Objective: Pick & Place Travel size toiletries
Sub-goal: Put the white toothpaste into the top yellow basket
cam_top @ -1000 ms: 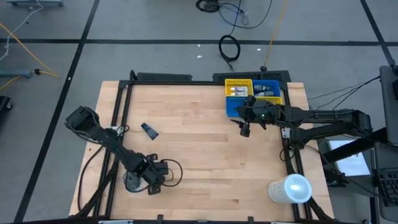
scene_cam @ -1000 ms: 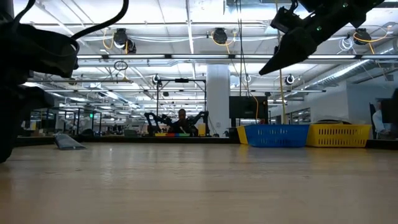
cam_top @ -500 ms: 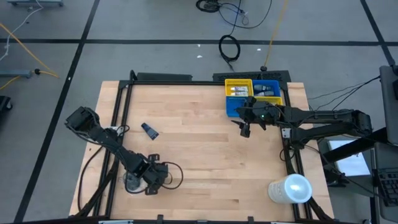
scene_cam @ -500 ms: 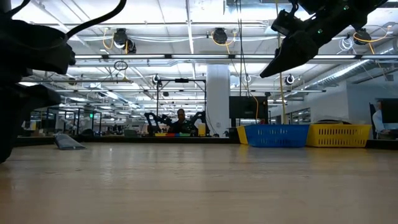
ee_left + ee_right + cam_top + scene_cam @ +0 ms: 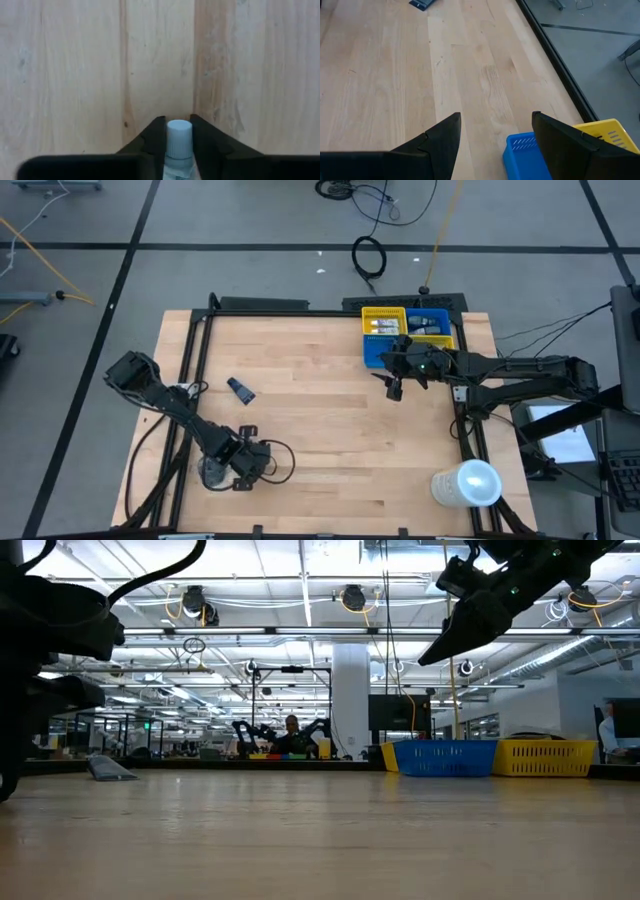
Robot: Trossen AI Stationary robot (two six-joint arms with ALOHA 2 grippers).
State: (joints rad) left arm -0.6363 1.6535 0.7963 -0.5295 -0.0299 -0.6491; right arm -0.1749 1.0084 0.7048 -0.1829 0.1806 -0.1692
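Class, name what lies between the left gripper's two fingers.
In the left wrist view, a small tube with a pale blue cap lies between the left gripper's fingers.

Body of the capped tube [image 5: 178, 145] between the left tool's fingers [image 5: 150, 140], cut off at the frame edge.

A camera overhead looks straight down on the whole table [image 5: 330, 410], floor on every side. A second, at tabletop height, faces level across the boards into the hall behind. The left wrist camera sits close over the wood, looking past its own pincer [image 5: 178, 137]. The right wrist camera looks down from higher up along the table. It shares the blue bin [image 5: 527, 155] and yellow bin [image 5: 607, 132] with the overhead and low views.
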